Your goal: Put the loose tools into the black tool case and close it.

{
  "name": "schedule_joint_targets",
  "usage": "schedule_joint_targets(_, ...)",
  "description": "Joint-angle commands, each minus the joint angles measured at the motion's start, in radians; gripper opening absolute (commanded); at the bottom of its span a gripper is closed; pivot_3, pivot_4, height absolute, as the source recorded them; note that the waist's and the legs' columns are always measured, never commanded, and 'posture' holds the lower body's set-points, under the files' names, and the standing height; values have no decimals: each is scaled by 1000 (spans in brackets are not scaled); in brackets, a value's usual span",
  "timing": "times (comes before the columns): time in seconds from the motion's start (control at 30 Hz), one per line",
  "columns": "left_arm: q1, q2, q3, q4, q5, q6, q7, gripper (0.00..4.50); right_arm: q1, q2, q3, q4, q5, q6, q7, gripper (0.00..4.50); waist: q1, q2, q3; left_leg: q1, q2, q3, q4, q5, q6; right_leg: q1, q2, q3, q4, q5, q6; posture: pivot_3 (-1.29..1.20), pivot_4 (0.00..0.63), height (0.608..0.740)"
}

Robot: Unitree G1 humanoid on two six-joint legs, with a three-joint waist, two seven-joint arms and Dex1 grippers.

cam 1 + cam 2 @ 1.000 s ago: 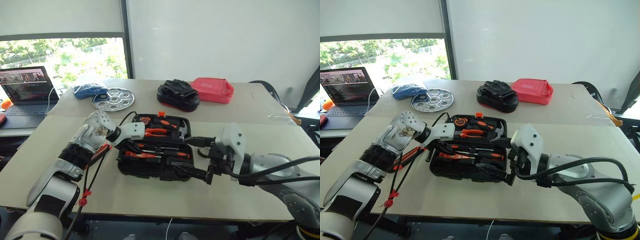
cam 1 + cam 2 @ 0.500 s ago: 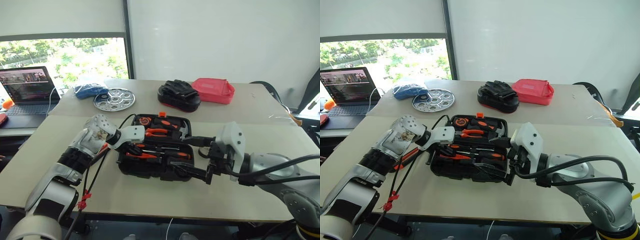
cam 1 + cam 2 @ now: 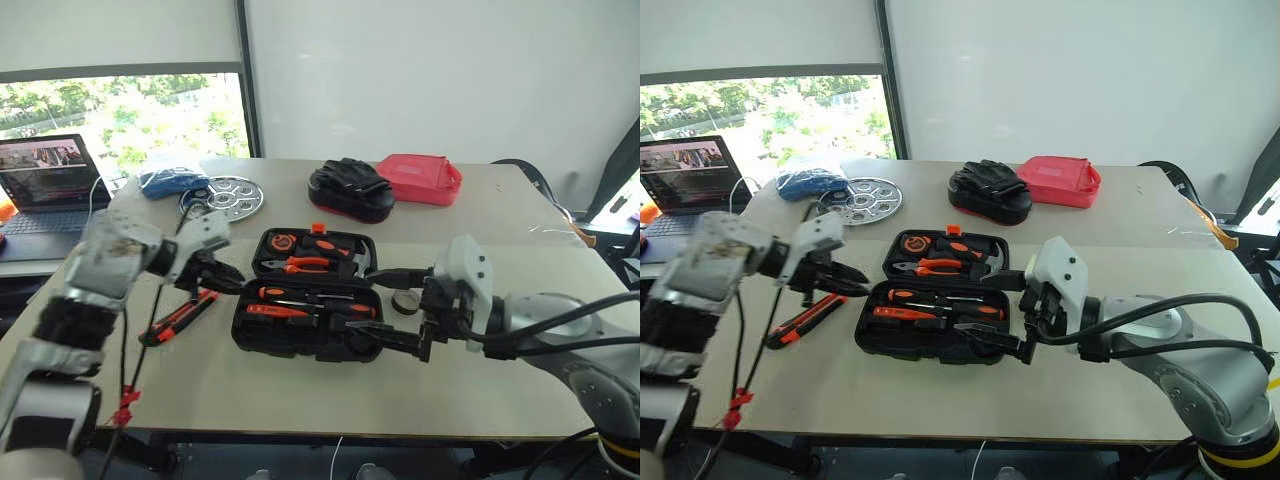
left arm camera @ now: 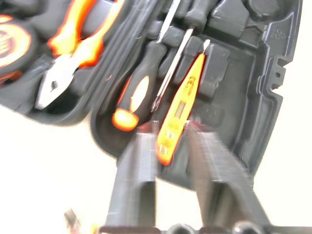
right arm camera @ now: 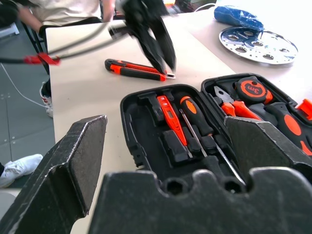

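On the table to the left of the open black tool case (image 3: 305, 318), the orange-black utility knife (image 3: 180, 316) lies loose, its long axis running diagonally from near the case's left edge down toward the table's front-left. The left gripper (image 3: 222, 277) hangs just above and beside the knife's upper end, between it and the case, with its two black fingers a little apart and nothing between them. It is clearly the nearer arm, so the knife looks like its next pick; the grip would need to come across the handle rather than along it. The right gripper (image 3: 992, 337) sits at the case's right front corner, fingers spread wide and empty. A small black tape roll (image 3: 405, 302) rests on the table just right of the case, near this gripper. Screwdrivers and the slim orange pen-like tool (image 5: 170, 117) already lie in the case's slots.
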Motion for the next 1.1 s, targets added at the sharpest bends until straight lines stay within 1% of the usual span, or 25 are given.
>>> schedule_joint_targets(0.03, 120, 46, 142, -151, -71, 79, 76, 2811, -11, -14, -17, 10, -26, -48, 38, 4500, 1, 0, 0, 0, 0, 0, 0, 0, 0, 0, 0, 0, 0, 0, 0, 0, 150, 740)
schedule_joint_targets(0.1, 225, 85, 243, -198, -92, 98, 122, 3514, -9, -17, -15, 21, -37, -54, 55, 4500, 1, 0, 0, 0, 0, 0, 1, 0, 0, 0, 0, 0, 0, 0, 0, 0, 150, 740)
schedule_joint_targets(0.13, 276, 106, 287, -205, -95, 102, 142, 3970, -9, -18, -14, 26, -40, -56, 64, 4500, 1, -1, 0, 0, 0, 0, 1, 0, 0, 0, 0, 0, 0, 0, 0, 0, 150, 740)
schedule_joint_targets(0.17, 316, 120, 323, -209, -100, 100, 161, 4254, -10, -18, -12, 30, -40, -58, 71, 4500, 1, -1, 0, 0, 1, 0, 1, 0, 0, 0, 0, 0, 0, 0, 0, 0, 150, 740)
schedule_joint_targets(0.2, 351, 130, 357, -212, -104, 97, 182, 4435, -13, -18, -8, 34, -43, -59, 78, 4500, 1, -1, 0, 0, 1, 0, 1, 0, 0, 0, 0, 0, 0, 0, 0, 0, 150, 740)
schedule_joint_targets(0.27, 394, 147, 388, -215, -105, 88, 216, 4435, -20, -17, 0, 42, -50, -63, 91, 4500, 3, -1, 0, 1, 1, 0, 1, 0, 0, 0, 0, 0, 0, 0, 0, 0, 150, 740)
schedule_joint_targets(0.33, 417, 168, 390, -190, -82, 60, 251, 4435, -39, -11, 17, 51, -59, -65, 102, 4500, 9, -1, 0, 1, 0, 0, 1, 0, 0, 0, 0, -1, 0, 0, 0, 0, 150, 740)
schedule_joint_targets(0.43, 379, 187, 347, -134, -64, 63, 291, 4435, -69, 4, 39, 66, -68, -65, 113, 4500, 16, -1, 0, 1, 0, 1, 1, 0, 0, 1, -1, -1, 0, 0, 0, 0, 150, 740)
schedule_joint_targets(0.5, 331, 194, 287, -96, -44, 62, 304, 4435, -83, 12, 51, 72, -76, -66, 120, 4500, 19, -1, 0, 1, 0, 1, 1, 0, 0, 1, -1, -1, 0, 0, 0, 0, 150, 740)
schedule_joint_targets(0.63, 213, 186, 111, -6, 18, 49, 275, 4435, -98, 30, 74, 70, -92, -69, 128, 4500, 19, -1, 0, 1, -1, 1, 1, 0, 0, 1, -1, -1, 0, 0, 0, 0, 150, 740)
schedule_joint_targets(0.73, 103, 144, -9, 95, 80, 31, 275, 4435, -98, 44, 79, 62, -98, -68, 120, 4500, 18, -1, 0, 0, -1, 1, 0, 0, 0, 0, 0, -1, 0, 0, 0, 0, 150, 740)
schedule_joint_targets(0.83, 37, 114, -93, 167, 117, 44, 252, 4435, -92, 58, 72, 46, -95, -58, 104, 4500, 15, -1, 0, 0, 0, 1, 0, 0, 0, 0, 0, -1, 0, 0, -1, 0, 150, 740)
schedule_joint_targets(0.9, 14, 98, -125, 179, 108, 85, 215, 4435, -85, 63, 66, 34, -91, -51, 92, 4500, 12, -1, 0, 0, 0, 2, 0, 0, 0, 0, 0, -1, -1, 0, 0, 0, 150, 740)
schedule_joint_targets(1.03, 31, 95, -201, 206, 159, 69, 205, 4435, -64, 62, 55, 14, -85, -46, 71, 4500, 10, -1, 0, 0, 0, 1, -1, 0, 0, -1, 0, -1, -1, 0, -1, 0, 150, 740)
schedule_joint_targets(1.1, 39, 86, -214, 217, 164, 62, 205, 4435, -59, 62, 51, 8, -81, -45, 64, 4500, 10, -1, 0, 0, 0, 1, -1, 0, 0, -1, 0, -1, -1, 0, -1, 0, 150, 740)
